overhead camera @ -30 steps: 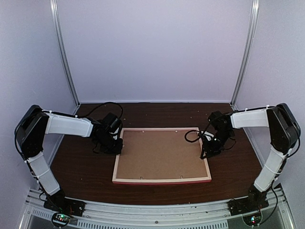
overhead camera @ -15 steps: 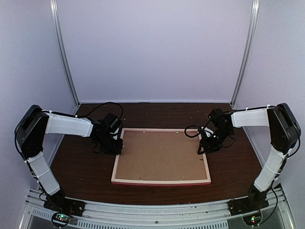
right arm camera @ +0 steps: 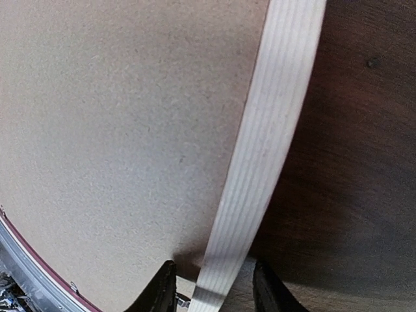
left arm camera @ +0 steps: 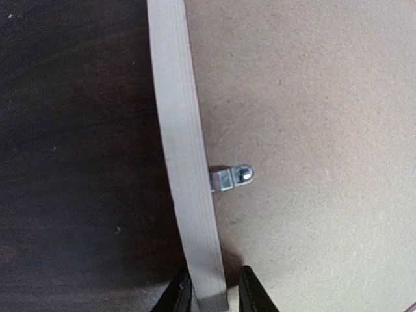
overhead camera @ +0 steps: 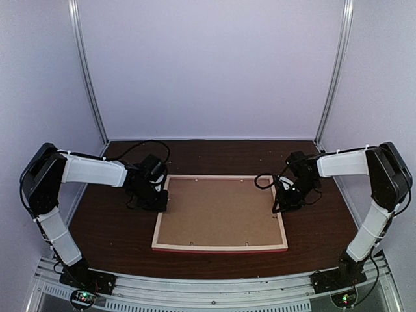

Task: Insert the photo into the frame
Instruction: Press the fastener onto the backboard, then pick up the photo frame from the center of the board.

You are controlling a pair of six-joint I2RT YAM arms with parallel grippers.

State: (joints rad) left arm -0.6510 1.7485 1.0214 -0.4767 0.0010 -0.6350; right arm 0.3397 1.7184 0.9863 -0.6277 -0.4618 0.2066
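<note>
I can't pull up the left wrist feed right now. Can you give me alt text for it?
The left pincer straddles the frame, one black tip on each side of its pale wooden bar, which runs up the picture. To the right of the bar lies the brown backing board, with a small metal tab reaching onto it. To the left is the dark table.

Readable text: none in any view.
Frame [overhead camera: 220, 247] bars: bare wood, unmarked.
Backing board [overhead camera: 218, 211]: plain brown, unlettered.
Metal clip [left arm camera: 232, 177], board's 9 o'clock edge: no stamp legible.
</note>
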